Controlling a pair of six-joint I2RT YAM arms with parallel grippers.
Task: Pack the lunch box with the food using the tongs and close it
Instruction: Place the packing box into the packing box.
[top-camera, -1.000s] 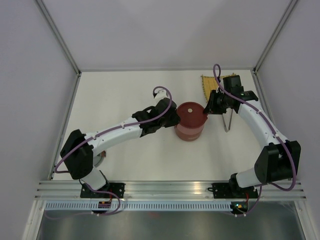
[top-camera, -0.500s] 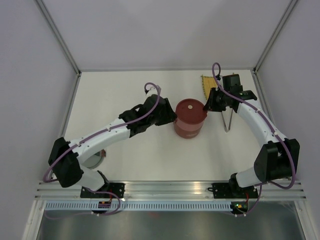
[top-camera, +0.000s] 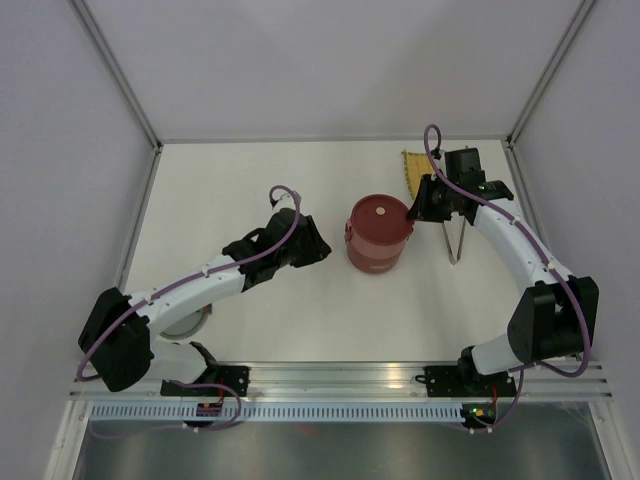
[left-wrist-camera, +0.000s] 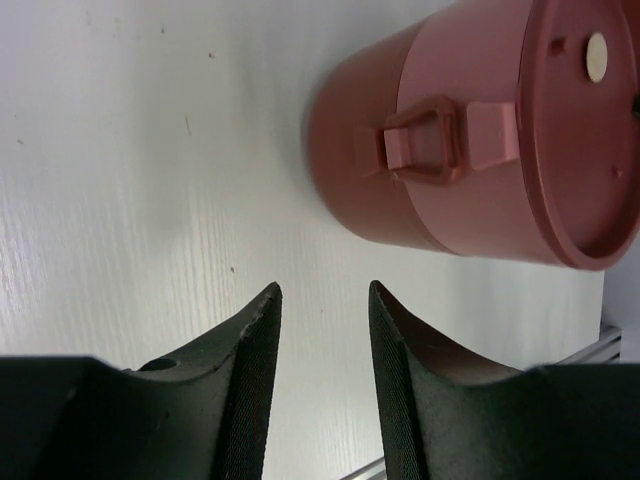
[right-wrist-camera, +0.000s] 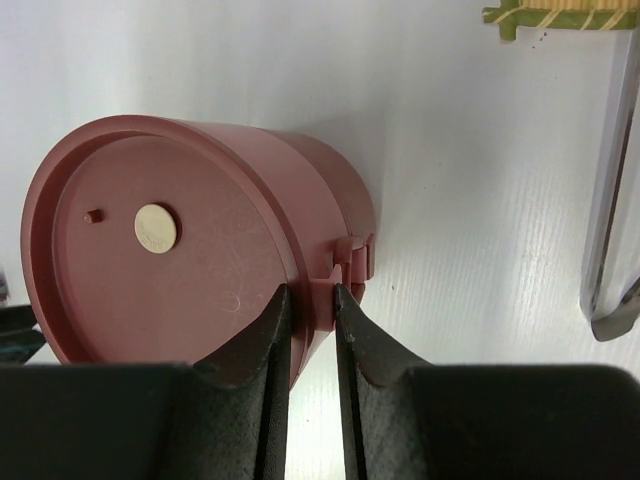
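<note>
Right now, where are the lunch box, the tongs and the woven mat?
lunch box (top-camera: 383, 225): top external view, on its flat lid.
tongs (right-wrist-camera: 610, 200): right wrist view, on the silver arm.
woven mat (top-camera: 414, 175): top external view, on its uncovered left part.

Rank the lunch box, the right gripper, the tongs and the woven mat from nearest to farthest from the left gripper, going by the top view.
From the left gripper:
1. lunch box, just to its right, mid-table.
2. right gripper, at the box's far right edge.
3. tongs and woven mat, both on the right beyond the box; too close to call.
</note>
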